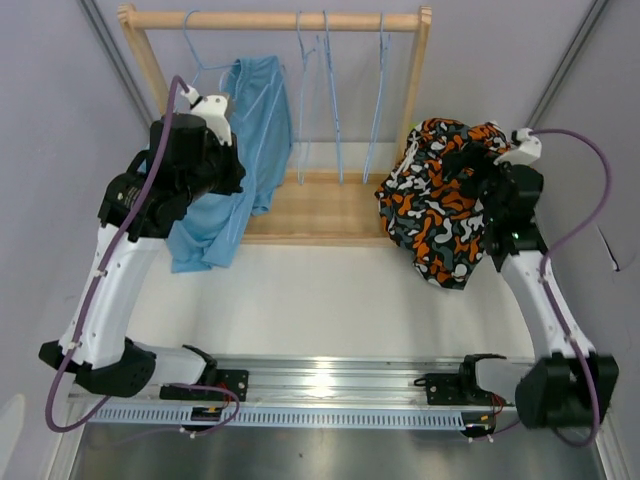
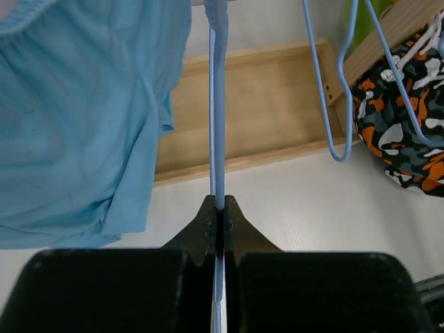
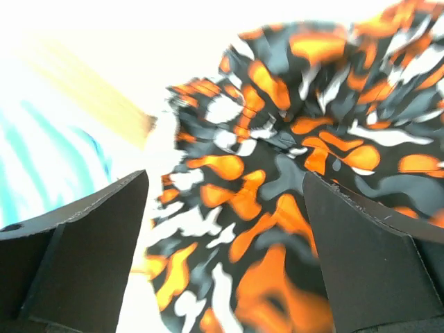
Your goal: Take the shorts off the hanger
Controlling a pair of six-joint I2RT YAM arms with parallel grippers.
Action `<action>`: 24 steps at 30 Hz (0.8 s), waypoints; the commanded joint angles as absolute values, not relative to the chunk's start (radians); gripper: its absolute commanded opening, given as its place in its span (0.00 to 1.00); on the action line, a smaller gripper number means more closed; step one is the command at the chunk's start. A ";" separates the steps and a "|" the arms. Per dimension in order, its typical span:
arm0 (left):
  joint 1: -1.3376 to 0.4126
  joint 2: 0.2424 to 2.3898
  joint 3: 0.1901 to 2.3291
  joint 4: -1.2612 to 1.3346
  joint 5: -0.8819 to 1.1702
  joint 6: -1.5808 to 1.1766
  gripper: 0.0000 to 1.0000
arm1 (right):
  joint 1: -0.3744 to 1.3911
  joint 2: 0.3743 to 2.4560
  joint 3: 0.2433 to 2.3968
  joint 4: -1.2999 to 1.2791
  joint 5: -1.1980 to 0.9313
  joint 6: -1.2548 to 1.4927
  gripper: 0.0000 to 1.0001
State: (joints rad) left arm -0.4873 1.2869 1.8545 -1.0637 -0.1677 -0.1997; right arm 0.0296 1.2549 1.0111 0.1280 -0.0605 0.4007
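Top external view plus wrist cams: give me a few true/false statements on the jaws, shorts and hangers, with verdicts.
1. The left jaws are shut on a thin light blue wire hanger. True.
2. The right jaws are clamped on the orange-black-white camouflage fabric shorts. False: they stand wide apart, with the shorts in front of them.
3. The light blue fabric shorts hang at the left of the wooden rack. True.
4. Every hanger carries shorts. False: bare blue wire hangers hang on the rail.
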 commanded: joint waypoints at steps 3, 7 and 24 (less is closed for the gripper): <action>-0.407 1.382 2.046 -1.046 -0.117 -0.143 0.00 | 0.025 0.968 0.930 0.019 -0.040 0.351 1.00; -0.393 1.524 2.233 -1.058 -0.109 -0.137 0.00 | 0.029 0.783 0.878 -0.054 -0.055 0.379 1.00; -0.388 1.833 2.509 -0.826 -0.077 -0.210 0.00 | 0.060 0.594 0.735 -0.123 -0.193 0.448 1.00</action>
State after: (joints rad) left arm -0.3965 1.8046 2.4458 -0.9463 -0.1047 -0.1833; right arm 0.0444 0.6186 0.7475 -0.1265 -0.1577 0.4351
